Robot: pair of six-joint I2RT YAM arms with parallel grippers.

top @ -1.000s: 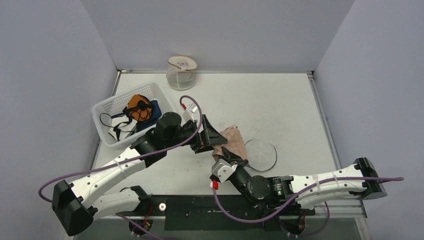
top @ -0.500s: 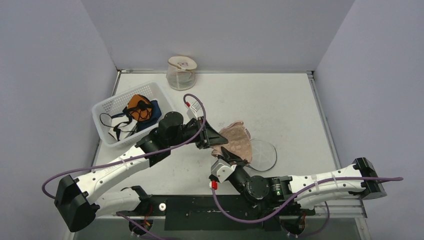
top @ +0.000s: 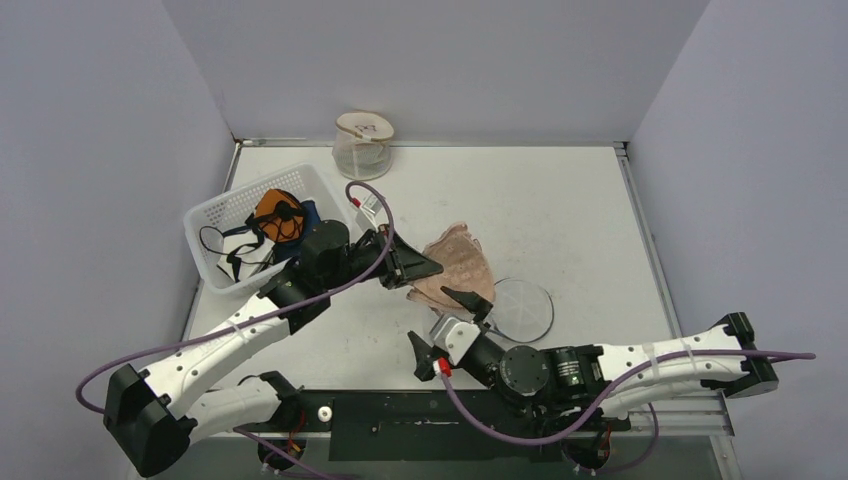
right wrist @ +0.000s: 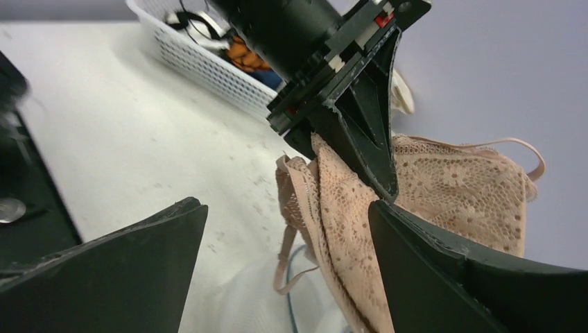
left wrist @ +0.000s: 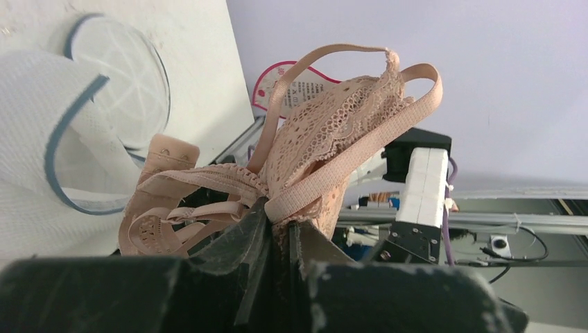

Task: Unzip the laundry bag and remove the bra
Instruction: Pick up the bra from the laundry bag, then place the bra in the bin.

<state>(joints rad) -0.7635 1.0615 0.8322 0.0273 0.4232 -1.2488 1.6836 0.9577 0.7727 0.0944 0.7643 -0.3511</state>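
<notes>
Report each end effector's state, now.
Left end effector: closed on the beige lace bra.
Right end effector: open, holding nothing.

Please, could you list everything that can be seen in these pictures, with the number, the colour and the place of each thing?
bra: 1, beige lace, over the middle of the table, pinched in the left hand
laundry bag: 1, white mesh with a blue-grey edge, flat on the table, just right of the bra
basket: 1, white, left rear of the table
clothes: several, orange, dark blue and black, inside the basket
mesh bag: 1, see-through with a beige top, rear edge of the table
table: 1, white
left hand: 1, black, shut on the bra
right hand: 1, black, open, beside the bra, holding nothing
</notes>
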